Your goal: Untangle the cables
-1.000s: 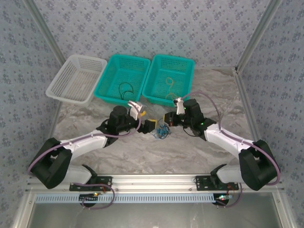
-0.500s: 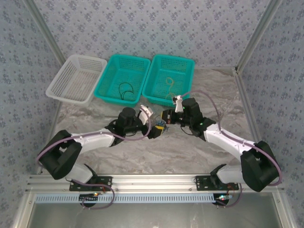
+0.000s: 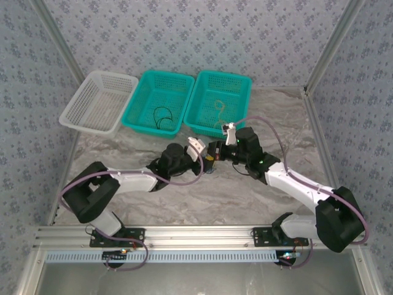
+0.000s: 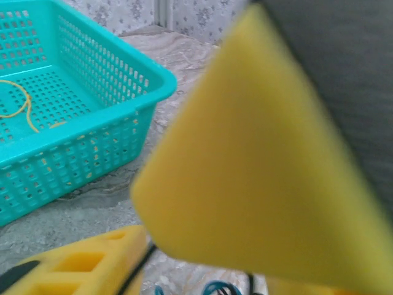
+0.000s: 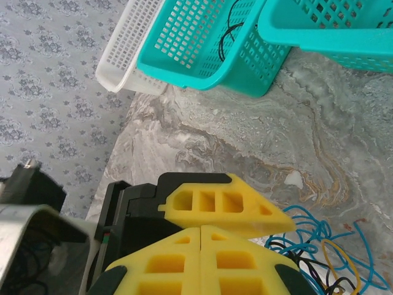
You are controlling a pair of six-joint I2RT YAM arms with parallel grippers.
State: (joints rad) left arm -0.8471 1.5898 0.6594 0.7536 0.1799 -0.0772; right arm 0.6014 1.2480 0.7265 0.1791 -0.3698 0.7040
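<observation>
Nearest us, in the right wrist view, the right gripper (image 5: 201, 238) has its two yellow fingers pressed flat together, with no gap along the seam. We cannot tell whether a strand is pinched there. Just above them lies one yellow finger (image 5: 221, 208) of the left gripper (image 3: 206, 165), touching them. That claw is still partly apart.

The cables (image 5: 322, 252), a small tangle of blue and black strands with one yellow loop, lie on the marbled table cloth (image 5: 276, 135), just to the right of both sets of fingers in that view. A black strand runs up to the right gripper's tips.

Farther back three baskets stand in a row. The white basket (image 3: 98, 98) is on the left, the middle teal basket (image 3: 153, 92) holds a black cable (image 3: 162, 115), and the right teal basket (image 3: 230, 92) holds a yellow cable (image 3: 219, 109).
</observation>
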